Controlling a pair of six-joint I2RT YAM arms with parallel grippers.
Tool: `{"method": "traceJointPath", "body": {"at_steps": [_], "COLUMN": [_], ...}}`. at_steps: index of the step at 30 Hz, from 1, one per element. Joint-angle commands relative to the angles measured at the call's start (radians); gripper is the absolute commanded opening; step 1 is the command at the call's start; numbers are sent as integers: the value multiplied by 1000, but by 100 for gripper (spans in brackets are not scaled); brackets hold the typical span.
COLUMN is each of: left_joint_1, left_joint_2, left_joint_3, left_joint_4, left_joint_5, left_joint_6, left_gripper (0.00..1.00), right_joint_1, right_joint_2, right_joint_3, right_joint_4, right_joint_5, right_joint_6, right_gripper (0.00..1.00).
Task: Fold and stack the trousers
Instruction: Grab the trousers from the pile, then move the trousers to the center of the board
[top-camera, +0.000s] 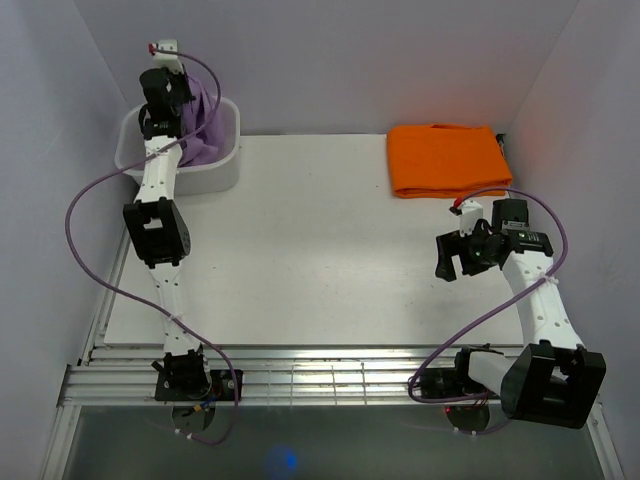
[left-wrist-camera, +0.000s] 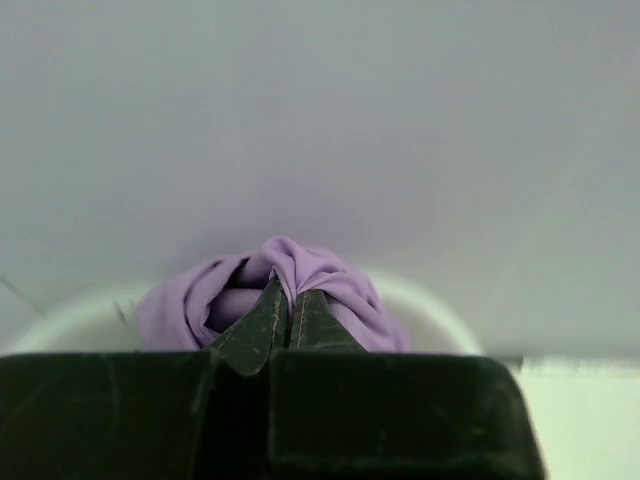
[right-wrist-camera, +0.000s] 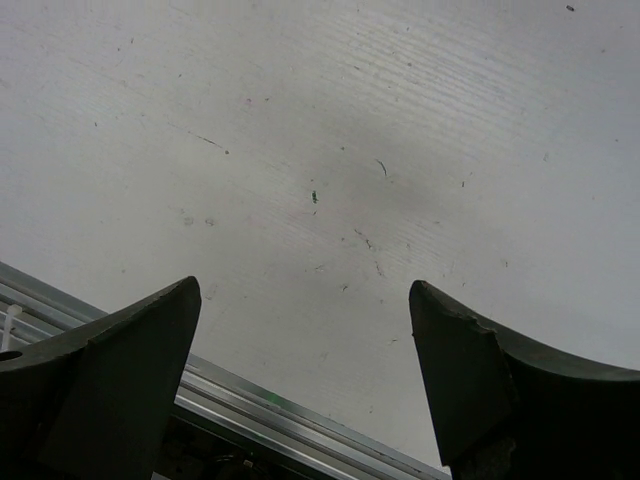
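The trousers (left-wrist-camera: 335, 290) look soft and floppy, so the left gripper (left-wrist-camera: 288, 305), jaws pinching a top fold in the far-left tub (top-camera: 228, 160), probably holds well (right gripper (right-wrist-camera: 305, 385) spread wide, empty).

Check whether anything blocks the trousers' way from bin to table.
Only the wall of the white bin: the left gripper is shut on the trousers inside it, so they must lift over that. The orange cloth lies far right, off that path.

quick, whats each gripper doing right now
Left gripper: closed, pinching the trousers in the white bin.
Right gripper: open, holding nothing, above the table.
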Motion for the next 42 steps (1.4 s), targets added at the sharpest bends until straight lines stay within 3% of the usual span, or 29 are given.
{"method": "traceJointPath", "body": {"at_steps": [1, 8, 11, 18, 22, 27, 30, 33, 38, 42], "left_joint_1": [-11, -91, -178, -316, -342, -349, -359, -388, -486, -727], "left_joint_2": [-239, -486, -590, -832, -967, -1122, -1118, -1058, -842, -618], "left_joint_3": [154, 76, 63, -103, -342, -813, -965, -991, -850, -663], "left_joint_4": [303, 420, 426, 432, 393, 269, 90, -117, -311, -368], "left_joint_5": [36, 149, 196, 338, 408, 546, 568, 583, 534, 685], "left_joint_6": [-13, 24, -5, -218, -355, -360, -271, -149, -71, -118], "left_gripper": [0, 0, 0, 0, 0, 0, 0, 0, 0, 0], "right_joint_1": [-4, -4, -4, -4, -4, -4, -4, -4, -4, -3], "right_joint_2": [-43, -82, -95, -129, -137, -134, -132, -134, -120, -128], "right_joint_3": [5, 9, 17, 38, 61, 89, 95, 104, 150, 135], "right_joint_4": [27, 50, 56, 61, 56, 22, -24, -68, -142, -120], "right_joint_5": [-10, -45, -60, -96, -105, -80, -74, -82, -190, -222], "right_joint_6": [4, 21, 23, 21, 20, -9, -57, -103, -160, -198], "right_gripper": [90, 90, 90, 90, 90, 90, 90, 90, 90, 90]}}
